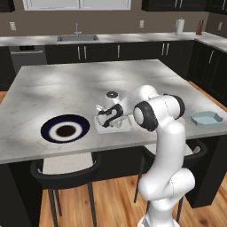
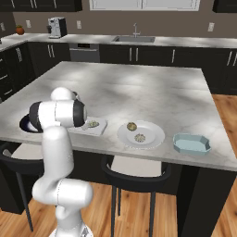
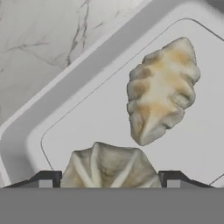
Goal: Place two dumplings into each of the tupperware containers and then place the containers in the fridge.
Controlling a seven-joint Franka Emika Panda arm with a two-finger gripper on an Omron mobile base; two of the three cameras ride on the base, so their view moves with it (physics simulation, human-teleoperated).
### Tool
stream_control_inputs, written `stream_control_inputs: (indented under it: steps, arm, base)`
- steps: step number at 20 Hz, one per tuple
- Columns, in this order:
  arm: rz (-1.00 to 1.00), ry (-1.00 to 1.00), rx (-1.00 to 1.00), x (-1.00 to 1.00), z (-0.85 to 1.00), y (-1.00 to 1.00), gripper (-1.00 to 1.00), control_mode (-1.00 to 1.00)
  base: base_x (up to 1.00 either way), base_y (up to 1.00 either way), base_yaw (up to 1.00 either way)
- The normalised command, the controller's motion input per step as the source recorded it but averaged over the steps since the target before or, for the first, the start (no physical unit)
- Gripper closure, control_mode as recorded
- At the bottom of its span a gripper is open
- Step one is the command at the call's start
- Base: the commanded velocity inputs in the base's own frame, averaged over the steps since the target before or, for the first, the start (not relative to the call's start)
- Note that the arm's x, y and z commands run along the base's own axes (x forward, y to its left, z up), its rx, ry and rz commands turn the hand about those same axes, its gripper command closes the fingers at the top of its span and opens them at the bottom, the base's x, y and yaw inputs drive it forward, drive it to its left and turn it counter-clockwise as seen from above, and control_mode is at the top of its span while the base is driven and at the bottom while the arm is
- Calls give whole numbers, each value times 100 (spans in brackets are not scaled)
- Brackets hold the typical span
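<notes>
Dumpling (image 3: 109,168) gripped btwn fingers (image 3: 49,178) (second dumpling (image 3: 162,96) just beyond, in white tupperware (image 3: 87,74)).

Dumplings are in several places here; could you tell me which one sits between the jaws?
The dumpling at the bottom of the hand view, over the white tub. Another lies loose inside; two remain on the pale plate.

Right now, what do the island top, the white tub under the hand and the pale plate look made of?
Island top: marble-look stone, grey veins, soft sheen.
White tub: likely plastic, matte, with a moulded rounded rim; it holds one dumpling, and a second dumpling sits between the fingers.
Pale plate: looks like glazed ceramic, smooth and white; could be plastic.
</notes>
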Motion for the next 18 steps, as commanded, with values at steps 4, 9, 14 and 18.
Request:
stream_control_inputs:
  steps: [4, 9, 14, 18]
  arm:
    - [-7, 0, 0, 8, 2, 0, -100, -100]
    - [0, 0, 0, 25, 12, 0, -100, -100]
    - [2, -2, 1, 23, 38, -18, -100, -100]
    - [-6, 5, 0, -65, 11, -97, -100, -100]
  base:
    - [0, 0, 0]
    - [0, 0, 0]
    - [0, 0, 0]
    - [0, 0, 0]
